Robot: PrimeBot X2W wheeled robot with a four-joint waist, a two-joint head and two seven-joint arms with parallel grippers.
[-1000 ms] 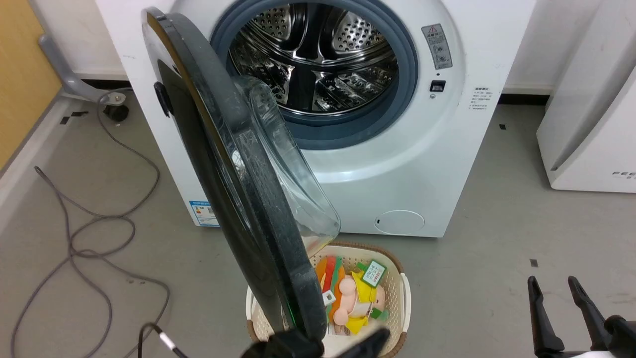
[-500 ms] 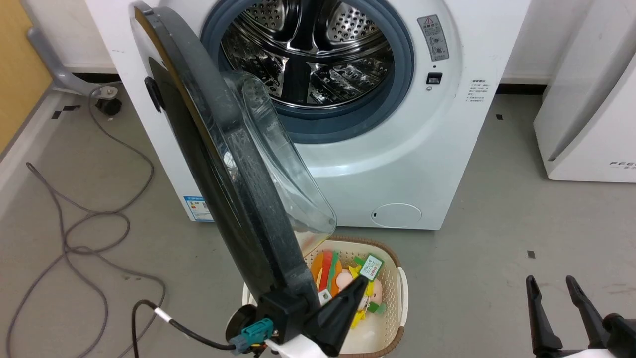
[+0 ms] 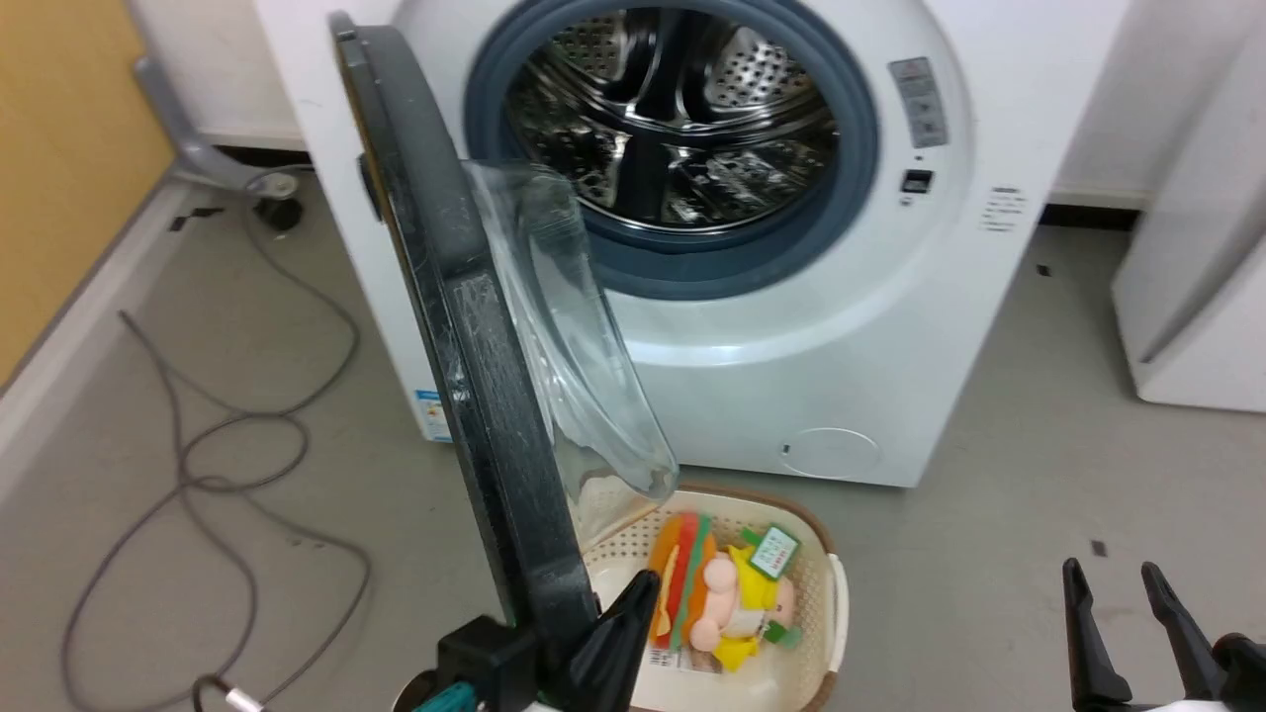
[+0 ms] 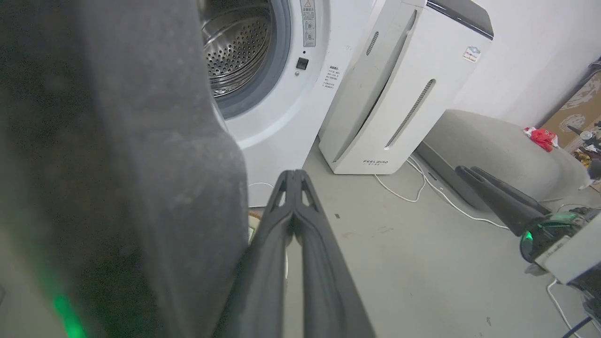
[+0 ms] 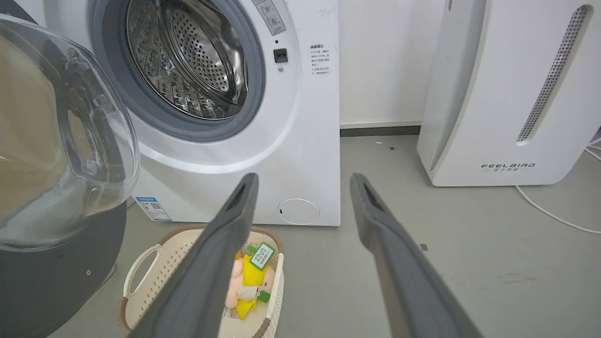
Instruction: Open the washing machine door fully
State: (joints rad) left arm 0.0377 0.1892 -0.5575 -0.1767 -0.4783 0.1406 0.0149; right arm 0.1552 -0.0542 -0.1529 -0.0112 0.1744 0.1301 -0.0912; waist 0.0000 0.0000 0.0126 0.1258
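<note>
The door [image 3: 465, 297] stands edge-on at centre left of the head view, swung well out from the machine [image 3: 791, 336]. Its glass bowl [image 3: 569, 336] bulges toward the open drum [image 3: 673, 129]. At bottom centre, the left gripper [image 4: 294, 174] lies against or just beside the door's lower rim; contact is hard to judge. Its fingers are pressed together at the tips and grip nothing. The right gripper [image 3: 1113, 570], at lower right, hangs over the floor with fingers spread, empty. A basket [image 3: 836, 593] with a toy [image 3: 717, 603] sits below the door, in front of the machine.
</note>
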